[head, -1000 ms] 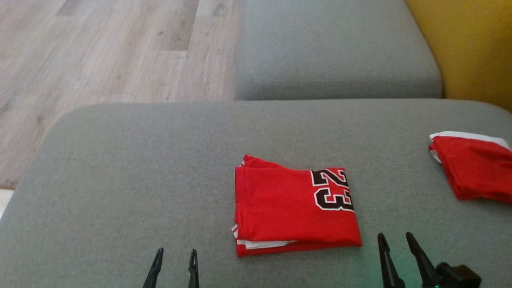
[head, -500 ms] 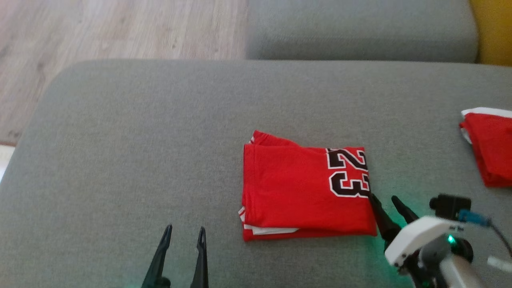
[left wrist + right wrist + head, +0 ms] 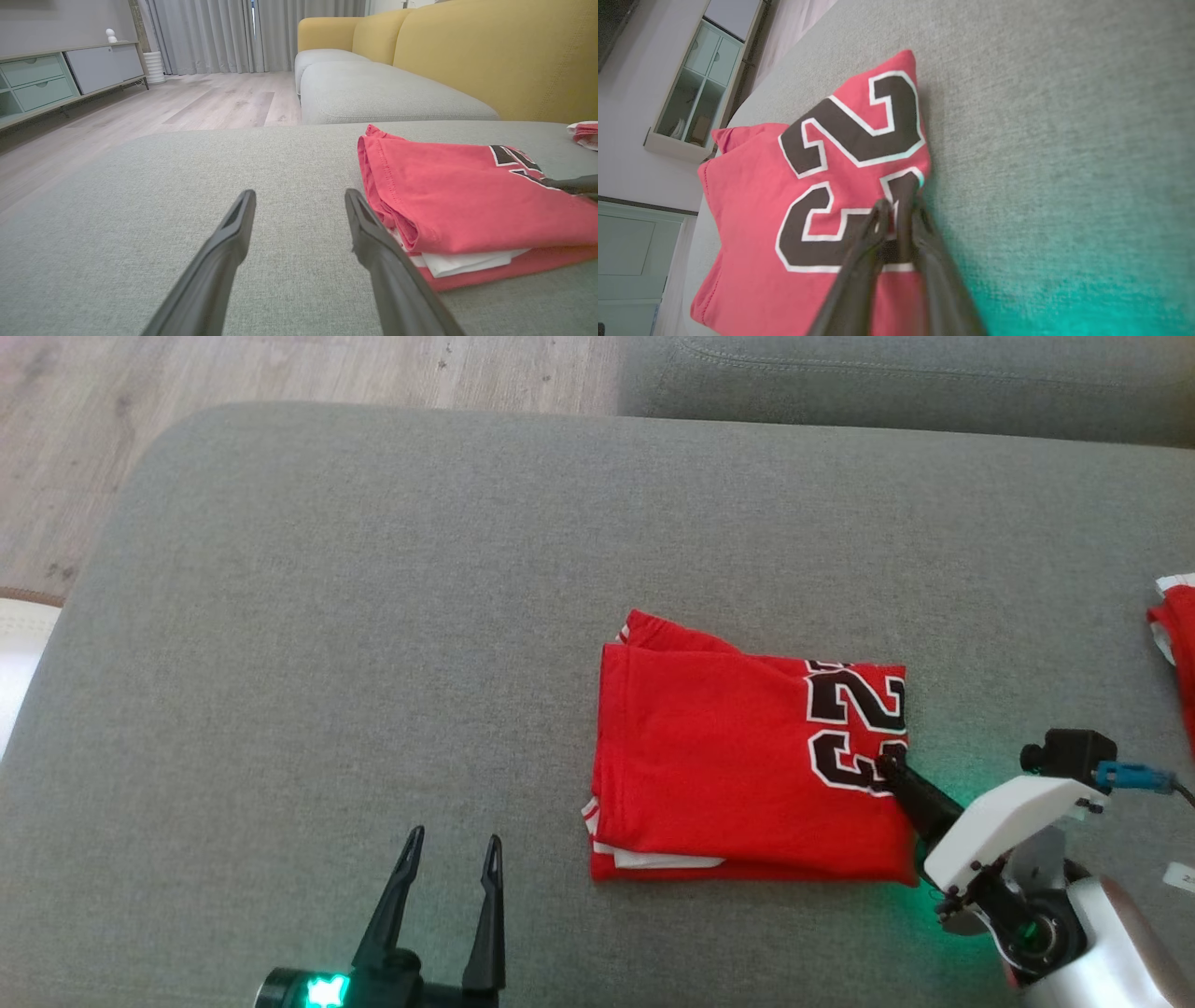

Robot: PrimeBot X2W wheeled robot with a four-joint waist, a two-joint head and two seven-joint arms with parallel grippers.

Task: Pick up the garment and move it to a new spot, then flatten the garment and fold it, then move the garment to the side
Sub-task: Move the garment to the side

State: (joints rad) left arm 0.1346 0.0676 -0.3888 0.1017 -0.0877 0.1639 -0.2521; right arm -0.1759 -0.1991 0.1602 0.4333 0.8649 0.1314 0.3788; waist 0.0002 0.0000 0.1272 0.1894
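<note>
At the lower left of the head view, the left gripper (image 3: 455, 837) is held just above the broad grey fabric sofa cushion (image 3: 327, 616). Its two dark fingers are spread wide and nothing is between them, exactly as a second ago. In its own wrist view the left gripper (image 3: 300, 196) is seen just beside the near left corner of the garment, not touching it.

At the middle of the cushion lies the folded red jersey (image 3: 728, 775), printed with a black, white-edged 23, with a white layer showing at its near edge. It is shifted in the head view only because the camera has been tipped down; the fold itself is unchanged.

The real change is at its right edge. The right gripper (image 3: 882, 767), wide and clear of the cloth a second ago, has been brought in over the lower digit and closed. In the right wrist view a ridge of the red jersey (image 3: 752, 196) is pinched between the narrowed fingers of the right gripper (image 3: 899, 205).

Folding is thus judged done, and the last step, moving the garment aside, is begun. A second red and white folded garment (image 3: 1178, 653) lies at the far right, well apart.
</note>
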